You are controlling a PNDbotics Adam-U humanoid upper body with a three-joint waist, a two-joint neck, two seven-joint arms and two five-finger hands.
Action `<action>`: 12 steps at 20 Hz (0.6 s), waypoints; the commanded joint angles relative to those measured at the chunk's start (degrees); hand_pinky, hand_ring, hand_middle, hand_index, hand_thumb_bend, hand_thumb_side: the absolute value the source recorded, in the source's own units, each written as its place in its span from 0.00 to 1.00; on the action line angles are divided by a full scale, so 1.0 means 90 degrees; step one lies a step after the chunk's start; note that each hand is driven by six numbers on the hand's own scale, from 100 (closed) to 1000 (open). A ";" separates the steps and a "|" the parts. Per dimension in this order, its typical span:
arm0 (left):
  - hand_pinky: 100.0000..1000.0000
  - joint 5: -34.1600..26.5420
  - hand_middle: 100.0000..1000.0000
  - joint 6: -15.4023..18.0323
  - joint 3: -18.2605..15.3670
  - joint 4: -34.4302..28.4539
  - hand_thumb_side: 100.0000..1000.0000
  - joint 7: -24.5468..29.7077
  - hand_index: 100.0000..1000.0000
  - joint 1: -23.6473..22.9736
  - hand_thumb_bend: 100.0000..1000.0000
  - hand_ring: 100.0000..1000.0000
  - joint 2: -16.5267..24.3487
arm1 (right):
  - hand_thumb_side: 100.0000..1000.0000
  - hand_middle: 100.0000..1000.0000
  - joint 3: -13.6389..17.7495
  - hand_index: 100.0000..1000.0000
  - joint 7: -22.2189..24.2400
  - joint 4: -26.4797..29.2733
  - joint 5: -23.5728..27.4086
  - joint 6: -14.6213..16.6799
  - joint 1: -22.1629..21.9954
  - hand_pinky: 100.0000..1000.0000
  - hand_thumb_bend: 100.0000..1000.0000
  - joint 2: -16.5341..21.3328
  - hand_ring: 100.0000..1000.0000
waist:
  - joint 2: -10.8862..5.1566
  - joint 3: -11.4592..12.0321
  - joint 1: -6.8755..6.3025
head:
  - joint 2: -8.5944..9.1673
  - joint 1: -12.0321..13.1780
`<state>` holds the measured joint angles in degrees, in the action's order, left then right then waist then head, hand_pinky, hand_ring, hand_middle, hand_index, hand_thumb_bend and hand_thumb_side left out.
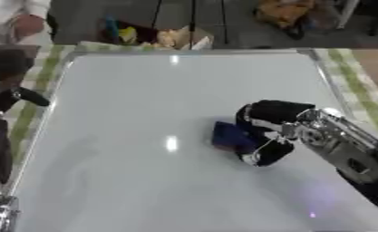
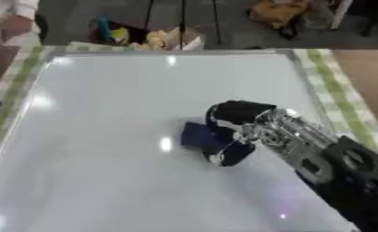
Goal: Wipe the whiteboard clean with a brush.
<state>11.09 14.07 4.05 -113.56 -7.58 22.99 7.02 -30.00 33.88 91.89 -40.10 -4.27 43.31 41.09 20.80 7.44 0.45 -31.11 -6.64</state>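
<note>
The whiteboard [image 1: 144, 136] lies flat on a green-checked worktop [image 1: 358, 81]; the right robot hand [image 1: 273, 131] is clamped on a blue brush [image 1: 226, 136] upon it.

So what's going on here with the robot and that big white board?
The right robot hand has its fingers curled round a dark blue brush and holds it against the whiteboard, which lies flat and fills most of the view. The brush sits a little right of the board's middle. The board's surface looks white, with only light glare spots on it. The left robot hand is at the board's left edge, touching nothing of the task; one dark finger can be made out.
</note>
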 commanded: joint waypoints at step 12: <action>0.39 0.0012 0.70 -0.0019 0.0069 -0.0115 0.97 0.0100 0.66 0.0083 0.00 0.75 0.0059 | 0.22 0.29 0.0678 0.03 -0.0458 0.0932 0.0072 -0.0482 -0.0488 0.42 0.00 0.0841 0.46 | -0.0229 -0.0083 0.0004 | -0.0001 0.0077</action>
<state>11.09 13.86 4.35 -113.56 -6.87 23.01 7.02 -25.21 30.09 98.68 -39.88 -8.11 38.39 46.39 20.23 6.73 0.48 -31.13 -6.12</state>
